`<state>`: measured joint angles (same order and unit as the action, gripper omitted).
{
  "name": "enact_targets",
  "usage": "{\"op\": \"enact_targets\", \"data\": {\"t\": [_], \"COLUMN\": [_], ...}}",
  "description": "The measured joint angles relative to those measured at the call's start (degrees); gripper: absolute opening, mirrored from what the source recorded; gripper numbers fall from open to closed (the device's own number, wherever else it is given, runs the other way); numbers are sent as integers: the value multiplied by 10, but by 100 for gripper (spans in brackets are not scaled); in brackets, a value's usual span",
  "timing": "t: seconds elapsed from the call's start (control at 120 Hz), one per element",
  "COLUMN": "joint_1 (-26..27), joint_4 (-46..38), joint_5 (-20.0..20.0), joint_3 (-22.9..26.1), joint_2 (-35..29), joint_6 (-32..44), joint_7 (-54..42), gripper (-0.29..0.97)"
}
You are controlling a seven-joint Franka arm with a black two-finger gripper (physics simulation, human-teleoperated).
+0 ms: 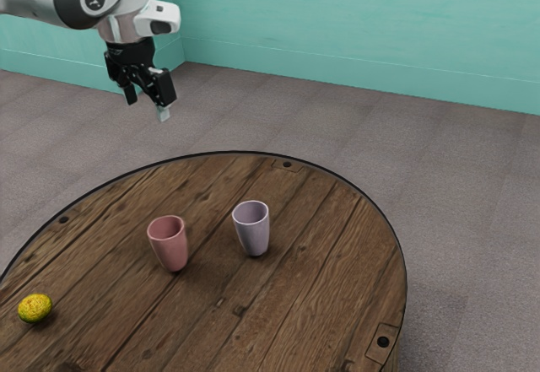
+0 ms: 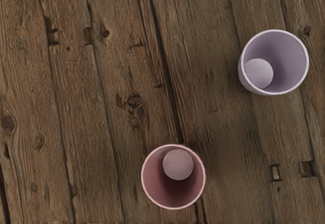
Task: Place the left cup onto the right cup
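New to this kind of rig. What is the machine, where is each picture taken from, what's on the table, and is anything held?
This is a simulated robot arm ending in a black two-finger gripper. The exterior view comes from a camera at the arm's side: there the gripper hangs high above a round wooden table, fingers apart, holding nothing. The wrist view comes from a camera on the arm's hand, looking down into the cups. Two upright cups stand apart on the table: a pink cup and a lilac cup. A small yellow-green round thing lies near the table's edge at the exterior view's left. The cups are not yet stacked.
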<state>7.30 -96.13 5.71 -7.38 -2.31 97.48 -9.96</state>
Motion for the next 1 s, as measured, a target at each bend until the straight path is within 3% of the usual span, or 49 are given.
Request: {"op": "enact_targets", "data": {"t": [0.258, 0.458, 0.658, 0.858, 1.0], "joint_1": [3, 1, -1, -20, -22], "joint_4": [-89, -195, -281, -312, -304], "joint_5": [-3, -11, -54, -114, -133], "joint_3": [0, 1, 0, 0, 0], "joint_2": [-18, -19, -1, 34, 55], "joint_6": [16, 85, 169, 230, 265], "joint_7": [-14, -1, 37, 66, 82], "gripper": [68, 68, 68, 68, 68]}}
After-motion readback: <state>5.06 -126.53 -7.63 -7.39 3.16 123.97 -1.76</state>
